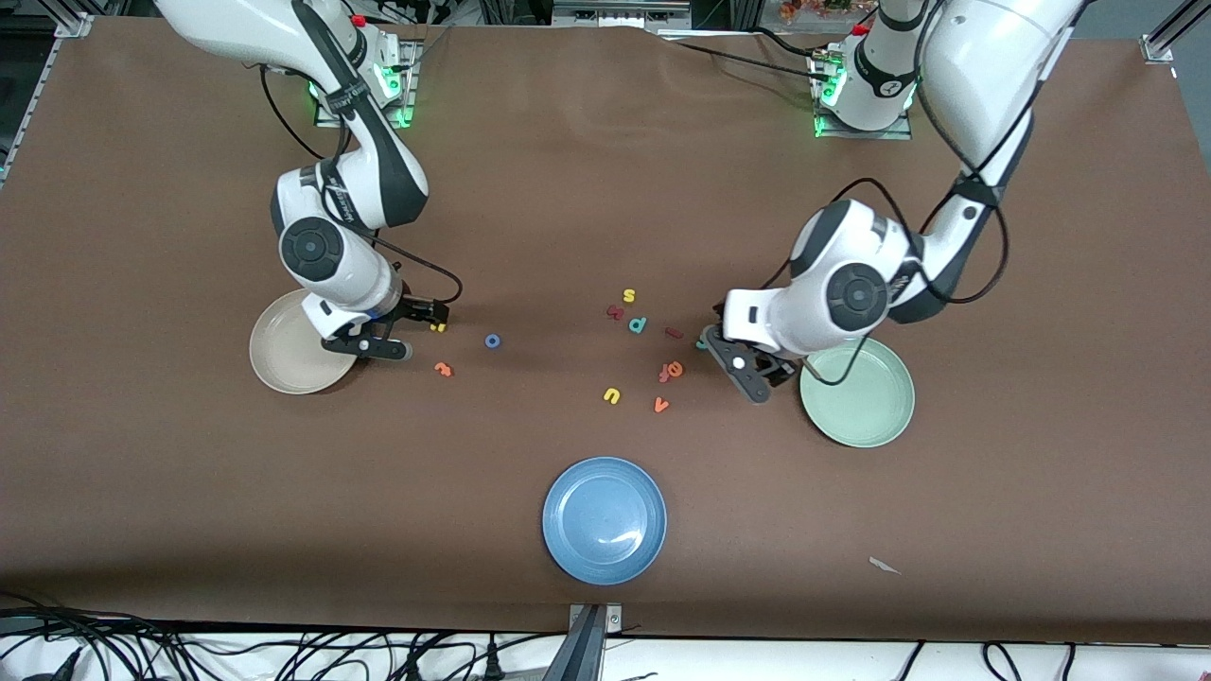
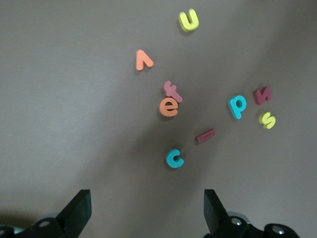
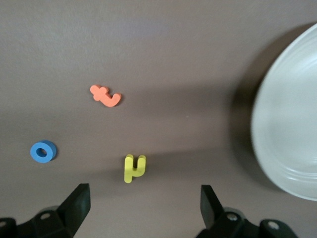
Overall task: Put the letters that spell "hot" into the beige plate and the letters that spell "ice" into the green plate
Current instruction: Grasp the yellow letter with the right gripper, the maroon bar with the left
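Right gripper [image 3: 141,208] is seen w/ fingers spread wide, empty, low over the table beside the beige plate [image 1: 284,359] — yellow h [image 3: 133,167] lies between its fingertips' line, orange t [image 3: 105,96] and blue o [image 3: 43,151] near. Left gripper [image 2: 146,213], jaws apart, nothing held, is placed by the green plate [image 1: 866,402] — teal c [image 2: 174,158] just ahead, dark red i [image 2: 205,135] and orange e [image 2: 168,106] close by.

The only readable signs are the foam toy letters themselves, such as the teal c [image 2: 174,158] and orange e [image 2: 169,106].
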Motion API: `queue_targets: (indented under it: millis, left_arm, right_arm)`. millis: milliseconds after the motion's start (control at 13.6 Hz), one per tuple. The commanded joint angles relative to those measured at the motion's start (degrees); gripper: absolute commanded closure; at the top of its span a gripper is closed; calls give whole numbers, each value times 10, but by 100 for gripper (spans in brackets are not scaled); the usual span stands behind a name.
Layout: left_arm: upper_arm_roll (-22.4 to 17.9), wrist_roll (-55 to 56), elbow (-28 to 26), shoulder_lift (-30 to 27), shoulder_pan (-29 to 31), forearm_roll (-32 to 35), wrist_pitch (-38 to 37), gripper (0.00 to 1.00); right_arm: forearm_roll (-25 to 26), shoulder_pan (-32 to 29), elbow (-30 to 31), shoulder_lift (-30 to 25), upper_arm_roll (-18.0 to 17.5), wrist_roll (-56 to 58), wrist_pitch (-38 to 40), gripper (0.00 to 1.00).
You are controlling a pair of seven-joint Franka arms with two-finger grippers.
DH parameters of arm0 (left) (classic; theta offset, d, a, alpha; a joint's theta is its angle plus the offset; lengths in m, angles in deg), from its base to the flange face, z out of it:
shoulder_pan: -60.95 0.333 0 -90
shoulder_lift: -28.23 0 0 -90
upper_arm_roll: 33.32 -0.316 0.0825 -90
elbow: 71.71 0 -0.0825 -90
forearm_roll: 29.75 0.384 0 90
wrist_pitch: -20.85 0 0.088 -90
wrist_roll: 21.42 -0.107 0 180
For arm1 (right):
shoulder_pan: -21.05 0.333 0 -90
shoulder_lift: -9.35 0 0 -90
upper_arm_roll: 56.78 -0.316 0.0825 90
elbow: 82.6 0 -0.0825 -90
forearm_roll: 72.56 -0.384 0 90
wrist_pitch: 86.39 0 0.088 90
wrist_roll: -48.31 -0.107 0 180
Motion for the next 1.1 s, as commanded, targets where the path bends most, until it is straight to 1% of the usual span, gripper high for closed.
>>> queue_targets:
  millis: [0, 147, 294, 368, 442, 515, 589, 663, 736, 883, 1031]
  left_arm:
    - [1, -11, 5, 19, -31, 101, 34, 0]
    - [11, -12, 1, 30, -39, 108, 53, 2]
    - [18, -34, -11, 39, -52, 115, 87, 11]
    - [19, -69, -13, 44, -57, 115, 92, 16]
    - [21, -99, -13, 46, -59, 115, 92, 16]
    - [21, -125, -13, 56, -64, 115, 94, 14]
    - [21, -153, -13, 65, -65, 115, 95, 14]
    - [20, -171, -13, 68, -72, 115, 99, 14]
    - [20, -190, -13, 69, -73, 115, 102, 14]
    - [20, -209, -15, 73, -75, 116, 102, 15]
    - [20, -219, -17, 75, -79, 149, 102, 26]
  right_arm:
    - [-17, -3, 2, 17, -7, -3, -26, 3]
    - [-18, -3, 2, 33, -7, -3, -43, 3]
    - [-18, -3, 2, 47, -7, -3, -60, 4]
    - [-18, -3, 2, 54, -7, -5, -62, 5]
    - [-18, -3, 2, 57, -7, -16, -63, 5]
    - [-19, -2, 2, 60, -7, -29, -63, 8]
    - [-19, -2, 2, 61, -13, -39, -62, 8]
    - [-19, -2, 2, 62, -15, -41, -62, 12]
    - [-19, -3, 2, 63, -15, -41, -63, 20]
    - [-19, -3, 2, 65, -17, -42, -63, 27]
    - [-21, -3, 2, 65, -17, -42, -63, 29]
